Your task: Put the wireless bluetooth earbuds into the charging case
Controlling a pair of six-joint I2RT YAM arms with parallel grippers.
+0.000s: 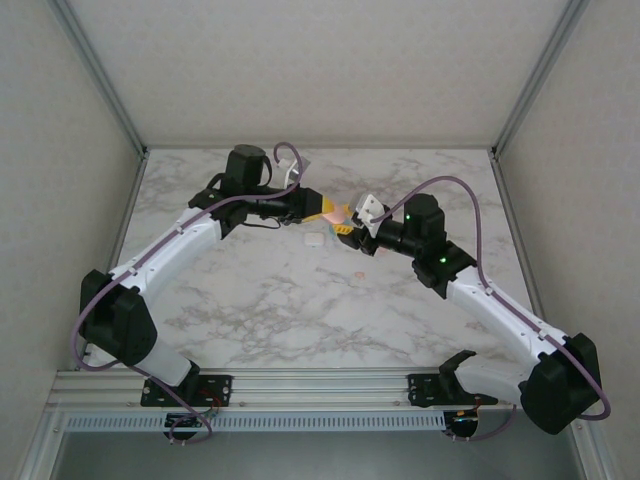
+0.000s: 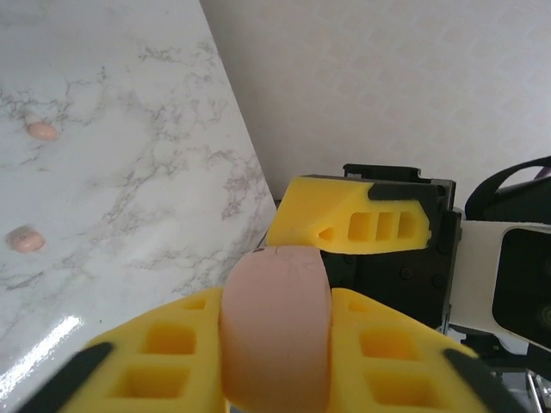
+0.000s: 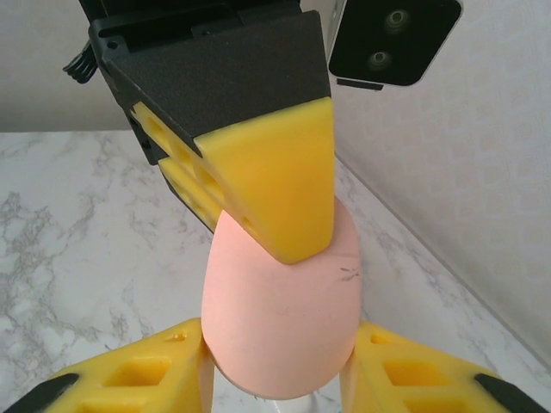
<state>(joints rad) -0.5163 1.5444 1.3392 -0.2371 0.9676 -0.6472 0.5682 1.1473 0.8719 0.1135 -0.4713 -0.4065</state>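
While two pinkish earbuds lie loose near the middle of the marble table [image 1: 250, 320], the pink charging case [image 3: 280, 301] is gripped just beyond them by both the left gripper [image 2: 275, 344] and the right gripper [image 3: 280, 379]. Its inside cannot be seen; steady, opposed holds are judged necessary before it is opened.

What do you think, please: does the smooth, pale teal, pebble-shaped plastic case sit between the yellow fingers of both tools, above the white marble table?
Not quite: the smooth pebble-shaped plastic case is pinkish-orange, not pale teal, as the right wrist view shows. It does sit between the yellow fingers of the left tool and right tool, above the white marble table.
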